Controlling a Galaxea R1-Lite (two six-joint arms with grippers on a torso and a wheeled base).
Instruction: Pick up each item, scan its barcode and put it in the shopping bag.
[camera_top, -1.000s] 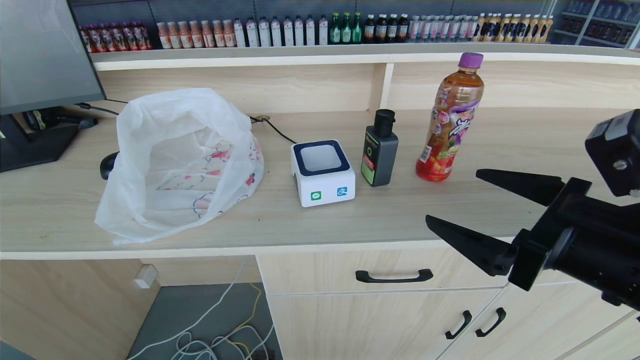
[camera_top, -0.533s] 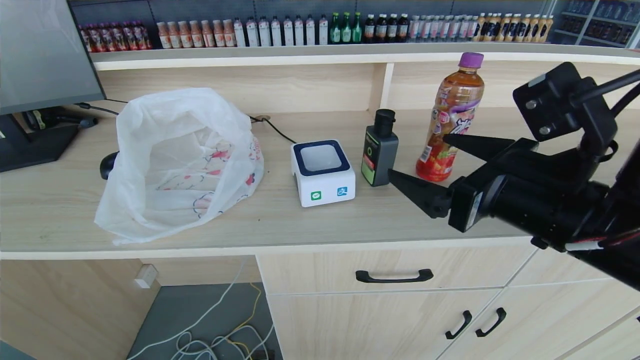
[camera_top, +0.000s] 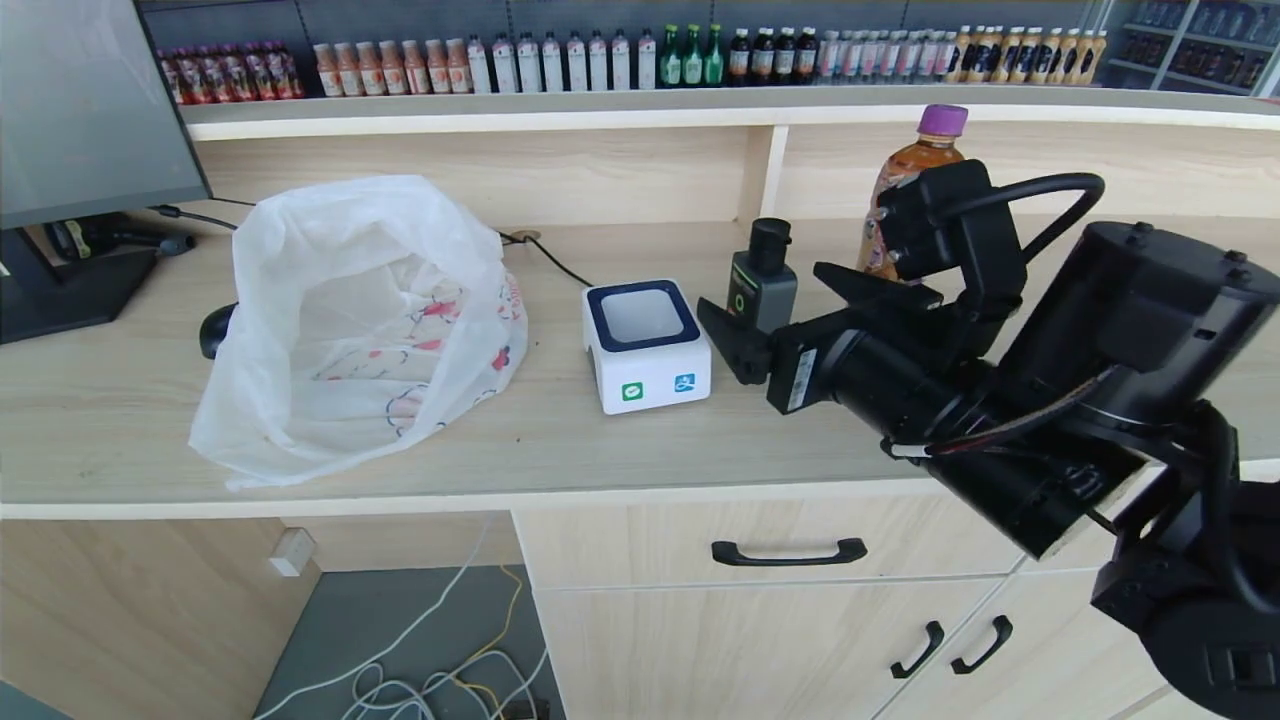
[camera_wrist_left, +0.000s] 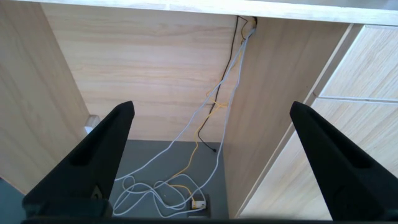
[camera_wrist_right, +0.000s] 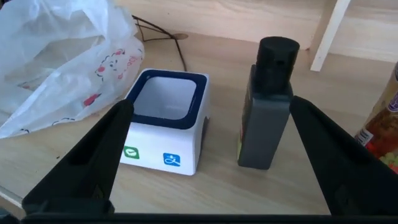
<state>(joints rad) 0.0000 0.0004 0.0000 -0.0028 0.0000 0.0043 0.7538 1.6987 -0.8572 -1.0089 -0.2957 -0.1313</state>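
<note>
Jaws spread wide, gripping nothing, on the right gripper (camera_top: 760, 287) at centre frame, pointed at the dark grey plastic bottle with black cap (camera_top: 768, 285). Upright, that, just right of the white box scanner with navy rim (camera_top: 645, 345). Behind, upper right, orange drink bottle with purple cap (camera_top: 915, 150). At left, crumpled white plastic shopping bag (camera_top: 350, 320). Left gripper (camera_wrist_left: 211, 106) likewise wide open and empty.

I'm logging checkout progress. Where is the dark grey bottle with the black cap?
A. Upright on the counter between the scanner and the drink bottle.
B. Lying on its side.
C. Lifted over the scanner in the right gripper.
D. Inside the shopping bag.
A: the dark grey bottle stands upright on the counter between the scanner and the drink bottle, and the right gripper near it is open, holding nothing.
</note>
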